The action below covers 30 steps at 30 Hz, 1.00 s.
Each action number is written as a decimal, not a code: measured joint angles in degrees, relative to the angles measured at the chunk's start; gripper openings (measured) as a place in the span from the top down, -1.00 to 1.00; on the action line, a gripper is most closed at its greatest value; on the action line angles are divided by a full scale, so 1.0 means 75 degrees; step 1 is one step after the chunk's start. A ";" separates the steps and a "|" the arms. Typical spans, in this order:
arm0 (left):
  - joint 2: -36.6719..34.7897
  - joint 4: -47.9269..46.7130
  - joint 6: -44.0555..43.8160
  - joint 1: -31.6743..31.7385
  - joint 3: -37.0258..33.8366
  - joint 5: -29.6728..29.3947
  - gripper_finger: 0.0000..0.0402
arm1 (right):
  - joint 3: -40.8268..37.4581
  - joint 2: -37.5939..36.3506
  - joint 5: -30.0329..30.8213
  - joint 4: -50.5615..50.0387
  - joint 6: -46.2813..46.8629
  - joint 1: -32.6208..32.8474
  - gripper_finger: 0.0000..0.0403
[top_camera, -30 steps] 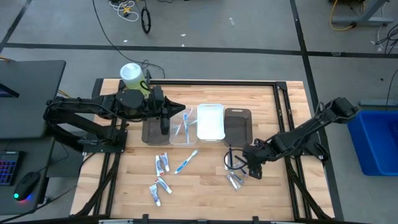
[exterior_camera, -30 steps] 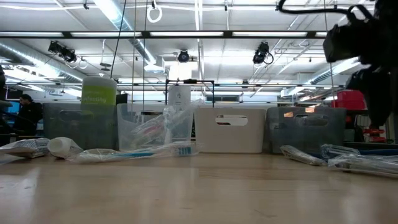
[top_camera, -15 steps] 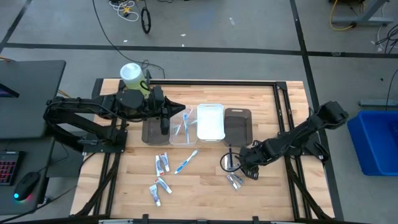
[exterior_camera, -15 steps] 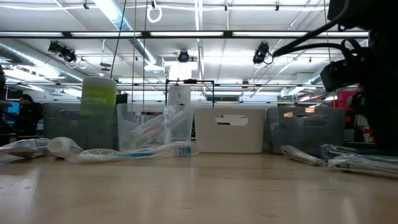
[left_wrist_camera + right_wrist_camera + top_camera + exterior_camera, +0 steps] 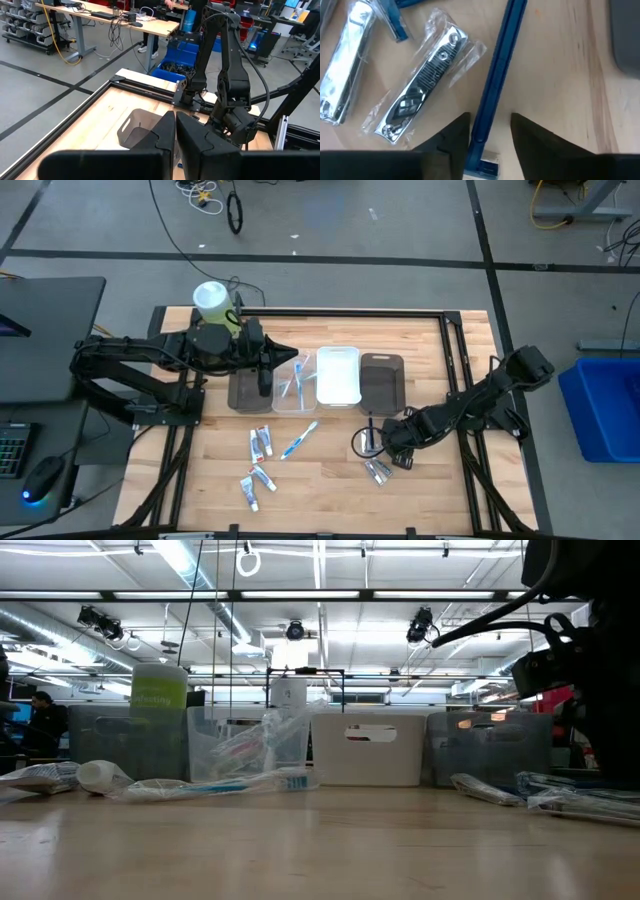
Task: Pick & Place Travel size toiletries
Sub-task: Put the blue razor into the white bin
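Observation:
My right gripper (image 5: 388,448) points down over a group of wrapped toiletries at the table's right. In the right wrist view it (image 5: 490,131) is open, with its fingers on either side of a slim blue handle (image 5: 496,75) lying flat on the wood. Two silvery clippers in clear wrappers (image 5: 422,80) (image 5: 342,65) lie beside the handle. Toothpaste tubes (image 5: 260,444) and a blue-white toothbrush (image 5: 298,440) lie left of centre. My left gripper (image 5: 265,378) hovers shut and empty above the trays. My right gripper comes from above with its fingers across the blue handle near its lower end (image 5: 479,142). One finger (image 5: 455,137) stands right against the handle's side, and whether it touches I cannot tell. The other finger (image 5: 527,135) stands apart from it.
A row of trays stands across the middle: dark (image 5: 243,392), clear with toothbrushes (image 5: 293,385), white (image 5: 338,375), dark (image 5: 382,378). A green-white canister (image 5: 212,300) stands at the far left corner. More tubes (image 5: 255,483) lie near the front edge.
My right gripper has gone down toward the table and a little toward the left edge, onto the toiletries at the right. The things on the table lie as before.

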 joint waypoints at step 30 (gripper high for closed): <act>0.0003 0.0000 0.0112 0.0001 0.0000 0.0011 0.89 | 0.0499 -0.0878 -0.0120 -0.1024 0.0711 0.0504 0.74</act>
